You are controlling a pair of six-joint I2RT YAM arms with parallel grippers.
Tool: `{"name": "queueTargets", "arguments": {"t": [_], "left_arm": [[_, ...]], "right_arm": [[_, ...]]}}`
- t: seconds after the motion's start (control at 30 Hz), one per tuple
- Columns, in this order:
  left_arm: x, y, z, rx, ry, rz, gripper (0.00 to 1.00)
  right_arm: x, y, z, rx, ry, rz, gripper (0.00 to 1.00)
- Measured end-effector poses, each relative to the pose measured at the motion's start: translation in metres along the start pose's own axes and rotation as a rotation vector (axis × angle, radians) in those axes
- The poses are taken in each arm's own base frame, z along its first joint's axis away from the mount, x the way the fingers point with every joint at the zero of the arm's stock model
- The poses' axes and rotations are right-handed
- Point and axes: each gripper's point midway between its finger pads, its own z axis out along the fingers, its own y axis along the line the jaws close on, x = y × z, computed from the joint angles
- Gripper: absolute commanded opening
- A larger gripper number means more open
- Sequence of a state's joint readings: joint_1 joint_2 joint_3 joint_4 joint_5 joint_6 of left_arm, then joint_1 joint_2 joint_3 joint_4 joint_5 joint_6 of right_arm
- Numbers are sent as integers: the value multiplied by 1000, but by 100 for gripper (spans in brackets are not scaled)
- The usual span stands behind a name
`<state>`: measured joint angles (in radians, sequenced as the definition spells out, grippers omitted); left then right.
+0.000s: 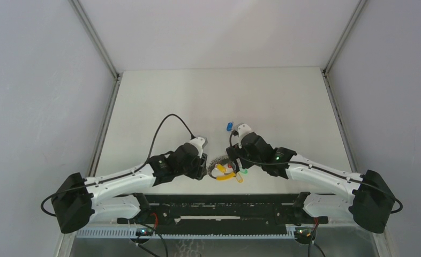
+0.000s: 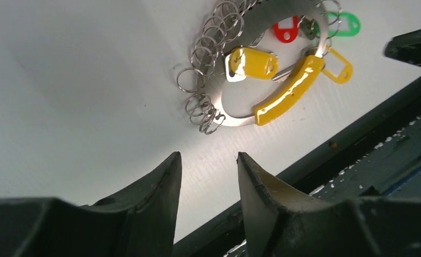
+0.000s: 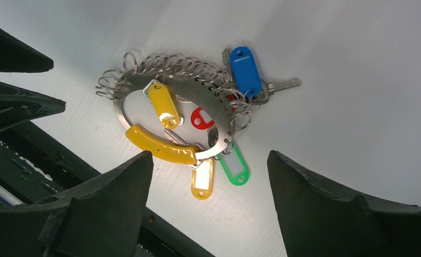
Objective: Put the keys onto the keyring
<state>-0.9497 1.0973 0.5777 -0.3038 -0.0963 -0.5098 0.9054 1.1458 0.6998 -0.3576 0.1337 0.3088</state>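
Note:
The keyring [image 1: 215, 162] lies on the white table between my two grippers: a flat grey metal band [image 3: 219, 110] strung with several small wire rings, closed by a yellow curved section [image 3: 160, 145]. Keys with a yellow head [image 3: 164, 104], a red head [image 3: 200, 119], a green head [image 3: 234, 168] and a second yellow head [image 3: 203, 182] lie in or against it. A blue-headed key [image 3: 246, 69] rests at its far side. My left gripper [image 2: 207, 155] is open and empty, short of the ring [image 2: 232, 120]. My right gripper [image 3: 209, 152] is wide open and empty above it.
A black rail [image 1: 219, 206] runs along the table's near edge, close to the ring [image 2: 358, 134]. Grey walls close in the table's left, right and back. The right gripper's dark tip [image 2: 412, 48] shows in the left wrist view, and the left gripper [image 3: 10, 101] shows in the right wrist view.

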Motion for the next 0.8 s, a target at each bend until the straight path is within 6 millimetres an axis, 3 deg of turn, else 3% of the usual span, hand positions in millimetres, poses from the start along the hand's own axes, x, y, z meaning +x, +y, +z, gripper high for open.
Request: {"name": "queueTargets", "arguments": {"t": [0.4, 0.8], "left_arm": [[38, 2, 24, -42, 147, 105, 39], [22, -10, 40, -27, 130, 140, 36]], "right_arm": [[0, -2, 0, 12, -3, -1, 78], [0, -5, 0, 23, -1, 1, 79]]}}
